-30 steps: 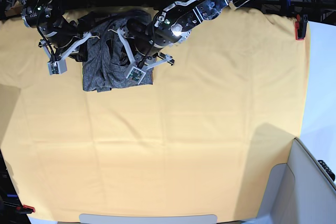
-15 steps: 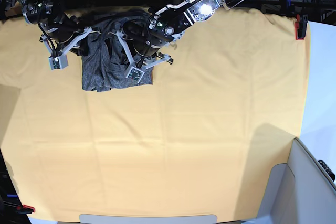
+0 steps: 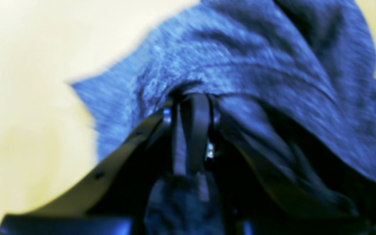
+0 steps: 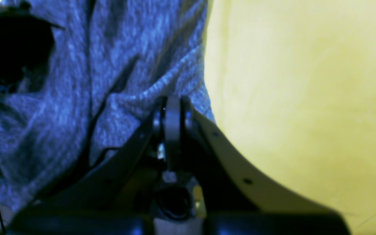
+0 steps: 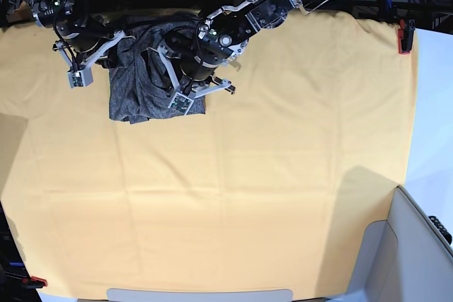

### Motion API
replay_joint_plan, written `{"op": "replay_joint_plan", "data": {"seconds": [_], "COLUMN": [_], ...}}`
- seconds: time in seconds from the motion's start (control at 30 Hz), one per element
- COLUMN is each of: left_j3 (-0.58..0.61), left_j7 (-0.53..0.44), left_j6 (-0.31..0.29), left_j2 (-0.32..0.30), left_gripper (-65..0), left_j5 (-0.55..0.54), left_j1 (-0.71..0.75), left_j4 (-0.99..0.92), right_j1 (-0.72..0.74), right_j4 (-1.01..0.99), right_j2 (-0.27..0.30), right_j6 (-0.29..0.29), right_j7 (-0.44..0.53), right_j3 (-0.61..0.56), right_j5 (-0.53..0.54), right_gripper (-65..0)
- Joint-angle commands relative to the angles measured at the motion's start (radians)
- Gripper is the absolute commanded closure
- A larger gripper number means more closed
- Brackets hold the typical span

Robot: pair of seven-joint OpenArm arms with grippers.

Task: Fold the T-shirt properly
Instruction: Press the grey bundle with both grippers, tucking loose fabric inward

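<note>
From my remote station I record a broad work surface (image 5: 311, 175), pale and warm in tone, filling most of the base view. Light falls unevenly: the middle reads cream, the right side deeper tan (the right wrist view renders it yellow). A soft shadow crosses its lower right part. Beyond the lower right corner stands a grey panel (image 5: 417, 252) with a rounded edge, pale flooring (image 5: 437, 139) visible alongside. At the near edge I note a light grey curved bar (image 5: 205, 295), lying lengthwise. Dark areas flank the surface's far edge; their contents I cannot identify.
</note>
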Motion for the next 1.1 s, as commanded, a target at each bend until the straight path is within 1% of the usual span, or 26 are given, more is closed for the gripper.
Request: {"op": "replay_joint_plan", "data": {"seconds": [0.0,0.03,0.13,0.2,0.3,0.5,0.57,0.6,0.67,0.77,0.87,0.97,1.07], "left_j3": [-0.006,-0.006,-0.005,-0.005,-0.005,-0.005,-0.006,-0.006,-0.006,-0.006,-0.006,-0.006,-0.005], "left_j7": [-0.019,-0.018,-0.016,-0.016,-0.015,-0.012,0.019,0.045,0.088,0.140,0.189,0.200,0.192], "left_j6": [0.006,0.023,0.101,0.127,0.138,0.139,0.141,0.156,0.225,0.226,0.226,0.226,0.226], "left_j2": [0.009,0.009,0.007,0.004,0.003,0.001,0.001,0.001,0.001,0.001,0.001,-0.003,-0.031], "left_gripper": [-7.3,-7.3,-7.3,-7.3,-7.3,-7.3,-7.3,-7.3,-7.3,-7.3,-7.3,-7.3,-7.3], "left_j5": [0.039,0.060,0.123,0.143,0.151,0.151,0.152,0.162,0.188,0.223,0.232,0.232,0.232], "left_j1": [-0.013,-0.010,-0.010,-0.009,-0.009,-0.009,-0.009,-0.009,-0.010,-0.010,-0.009,0.010,0.039], "left_j4": [0.016,0.016,0.015,0.015,0.015,0.015,0.018,0.021,0.035,0.104,0.180,0.222,0.239], "right_j1": [-0.002,-0.003,-0.013,-0.013,-0.014,-0.013,-0.013,-0.013,-0.005,0.032,0.066,0.104,0.136], "right_j4": [0.013,0.013,0.013,0.013,0.013,0.013,0.013,0.013,0.014,0.018,0.018,0.016,0.016], "right_j2": [0.004,0.004,0.004,0.006,0.007,0.007,0.007,0.007,0.007,0.004,0.004,0.006,0.006], "right_j6": [0.002,0.002,0.002,0.002,0.002,0.002,0.002,0.002,0.000,0.000,0.000,0.000,0.000], "right_j7": [0.012,0.012,0.014,0.014,0.014,0.014,0.014,0.014,0.015,0.015,0.015,0.015,0.014], "right_j3": [0.001,0.001,0.001,0.001,0.001,0.006,0.011,0.012,0.014,0.014,0.014,0.014,0.014], "right_j5": [0.006,0.006,0.006,0.006,0.006,0.006,0.004,0.004,0.004,0.004,0.004,0.004,0.004], "right_gripper": [0.0,0.0,0.0,0.0,0.0,0.0,0.0,0.0,0.0,0.0,0.0,0.0,0.0]}}
